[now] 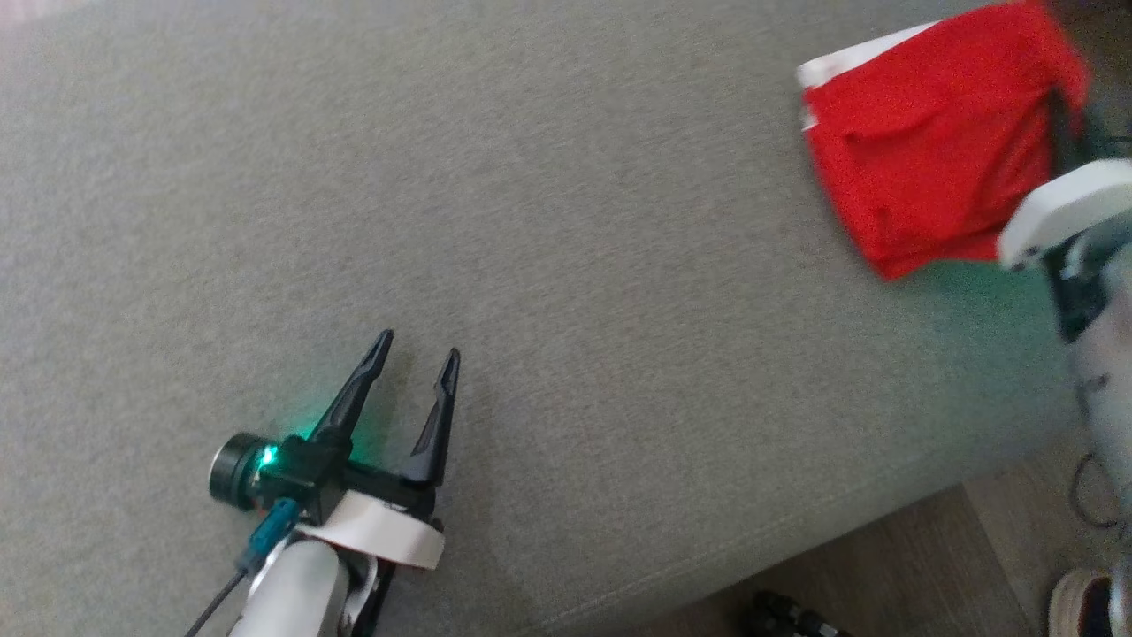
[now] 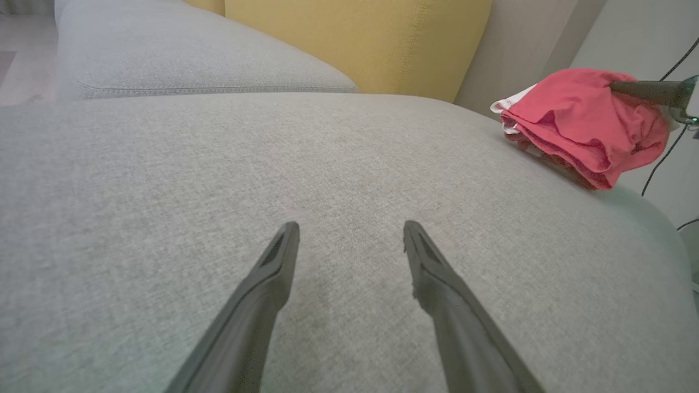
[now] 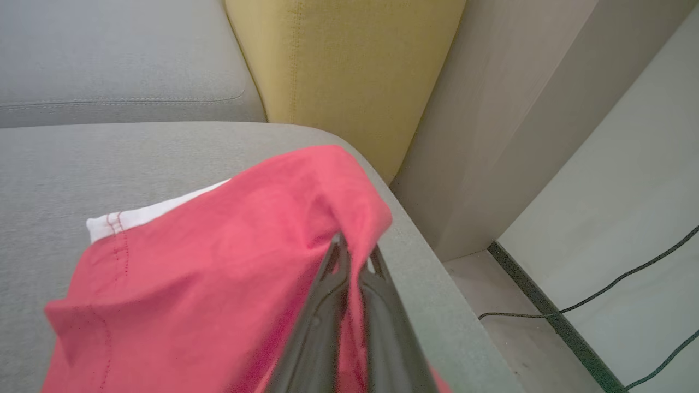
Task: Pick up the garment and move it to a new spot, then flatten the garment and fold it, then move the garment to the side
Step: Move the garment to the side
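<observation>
The garment [image 1: 929,133] is a red piece with a white hem, bunched at the far right end of the grey sofa seat [image 1: 566,221]. My right gripper [image 3: 356,248] is shut on the garment's [image 3: 218,262] right edge, and the cloth drapes over its fingers. In the left wrist view the garment [image 2: 579,125] hangs partly lifted from a dark finger [image 2: 644,90] of the right gripper. My left gripper [image 1: 418,347] stands open low over the bare seat, far to the left of the garment, with nothing between its fingers [image 2: 273,273].
A yellow back cushion [image 3: 338,71] rises behind the seat, beside a second grey cushion [image 2: 191,54]. The seat's right edge drops to a floor with black cables [image 3: 600,295] along a pale wall. Wooden floor and a shoe [image 1: 1083,602] lie past the front edge.
</observation>
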Motion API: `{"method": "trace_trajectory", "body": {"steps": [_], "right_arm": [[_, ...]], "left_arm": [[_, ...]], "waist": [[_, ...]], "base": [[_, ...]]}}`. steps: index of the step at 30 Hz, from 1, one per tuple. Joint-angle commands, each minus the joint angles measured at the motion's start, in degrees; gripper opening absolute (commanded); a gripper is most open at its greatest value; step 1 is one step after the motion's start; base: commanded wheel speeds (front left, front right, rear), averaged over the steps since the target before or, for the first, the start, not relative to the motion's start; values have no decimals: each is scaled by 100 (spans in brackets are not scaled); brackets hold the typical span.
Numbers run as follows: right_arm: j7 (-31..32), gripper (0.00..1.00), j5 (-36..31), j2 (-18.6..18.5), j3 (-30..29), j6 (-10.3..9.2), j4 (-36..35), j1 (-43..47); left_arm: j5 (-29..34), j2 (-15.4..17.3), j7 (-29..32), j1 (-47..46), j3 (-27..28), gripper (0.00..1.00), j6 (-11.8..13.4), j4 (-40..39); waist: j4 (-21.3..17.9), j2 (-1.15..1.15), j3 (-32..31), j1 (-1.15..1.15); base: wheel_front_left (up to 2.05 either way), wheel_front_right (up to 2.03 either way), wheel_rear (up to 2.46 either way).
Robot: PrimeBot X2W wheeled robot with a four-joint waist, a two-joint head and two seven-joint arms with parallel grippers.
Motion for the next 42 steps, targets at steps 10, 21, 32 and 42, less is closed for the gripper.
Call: {"method": "trace_trajectory", "body": {"steps": [10, 21, 32, 42], "right_arm": [[-38, 18, -1360, -359, -1326, 37, -161, -558], [-38, 100, -1531, 186, -1591, 37, -1253, -472], [-38, 100, -506, 1043, -451, 37, -2802, 979], [-38, 100, 241, 1275, 140, 37, -3014, 2902]], "left_arm": [[64, 149, -28, -191, 126, 100, 9, -152], [110, 25, -28, -212, 391, 100, 9, -77], [313, -337, -28, 31, 1130, 100, 77, 76], [205, -467, -28, 523, 1576, 100, 232, 381]], "waist": [[277, 0, 450, -1], [277, 0, 310, -1], [819, 0, -553, -1], [1556, 0, -1561, -1]], "base": [[0, 0, 0], [0, 0, 0], [0, 0, 0], [0, 0, 0]]}}
